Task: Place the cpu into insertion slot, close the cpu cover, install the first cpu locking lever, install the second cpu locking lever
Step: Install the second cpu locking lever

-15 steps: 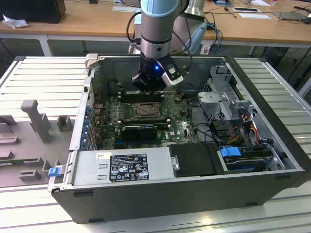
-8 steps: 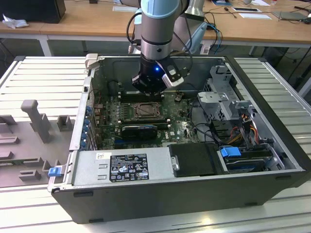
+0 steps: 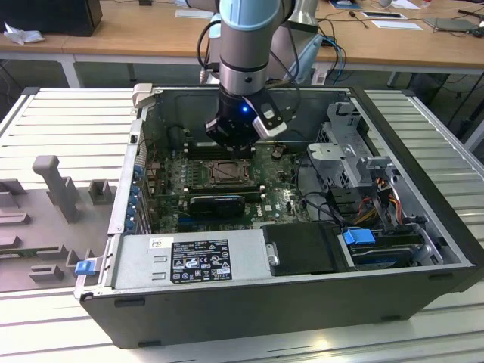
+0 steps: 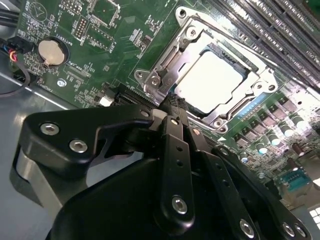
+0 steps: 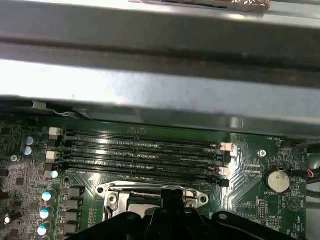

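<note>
The cpu (image 4: 212, 82), with its pale silvery top, lies flat in the insertion slot (image 4: 150, 80) on the green motherboard. The cpu cover (image 4: 172, 50) lies down around it, and the chip shows through its window. My gripper (image 4: 172, 102) is shut, with nothing visible between its fingers. Its tip hovers at the socket's edge, close beside the frame. In the exterior view the gripper (image 3: 231, 147) hangs inside the open computer case just above the socket (image 3: 224, 173). In the first wrist view the fingertip (image 5: 172, 192) stands over the socket's frame (image 5: 112, 190).
Long black memory slots (image 5: 140, 155) run beside the socket. A coin battery (image 4: 51, 51) sits on the board. A black card (image 3: 218, 202) lies near the socket, with cables (image 3: 310, 200) and a drive cage (image 3: 352, 151) to the exterior view's right. The case walls (image 3: 125, 189) enclose the space.
</note>
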You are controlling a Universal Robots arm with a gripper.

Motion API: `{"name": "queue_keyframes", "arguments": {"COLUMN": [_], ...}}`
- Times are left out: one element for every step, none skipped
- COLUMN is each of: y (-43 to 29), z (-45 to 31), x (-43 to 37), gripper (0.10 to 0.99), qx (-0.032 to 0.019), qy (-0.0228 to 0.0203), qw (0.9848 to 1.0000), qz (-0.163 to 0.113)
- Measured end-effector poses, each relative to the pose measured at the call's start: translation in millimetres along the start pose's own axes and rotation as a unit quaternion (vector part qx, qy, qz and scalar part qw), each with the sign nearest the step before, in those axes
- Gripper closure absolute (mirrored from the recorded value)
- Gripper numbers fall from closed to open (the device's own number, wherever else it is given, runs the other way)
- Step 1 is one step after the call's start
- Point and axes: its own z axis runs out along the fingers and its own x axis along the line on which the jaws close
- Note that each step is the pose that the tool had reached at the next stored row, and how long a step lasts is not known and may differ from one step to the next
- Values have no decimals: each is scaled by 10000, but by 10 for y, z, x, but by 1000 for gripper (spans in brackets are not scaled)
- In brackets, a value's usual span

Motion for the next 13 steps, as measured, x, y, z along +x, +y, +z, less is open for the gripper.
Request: {"name": "queue_keyframes", "arguments": {"y": [-9, -16, -19, -17, -21, -27, -33, -43, -51, -64, -72, -82, -90], "z": [-1, -9, -32, -69, -69, -70, -72, -73, -73, -75, -75, -76, -77], "x": [1, 1, 2, 1, 0, 1, 2, 3, 4, 5, 5, 6, 7], "gripper": [980, 980, 980, 980, 980, 980, 980, 980, 980, 980, 980, 980, 980], "qx": [-1, 1, 0, -1, -1, -1, 0, 0, 0, 0, 0, -1, 0], "qy": [0, 1, 0, 0, -1, 0, 0, 0, 0, 0, 0, 0, 0], "qw": [10000, 10000, 10000, 10000, 10000, 10000, 10000, 10000, 10000, 10000, 10000, 10000, 10000], "qz": [0, 0, 1, 0, -1, -1, 0, 0, 0, 0, 0, 0, 0]}}
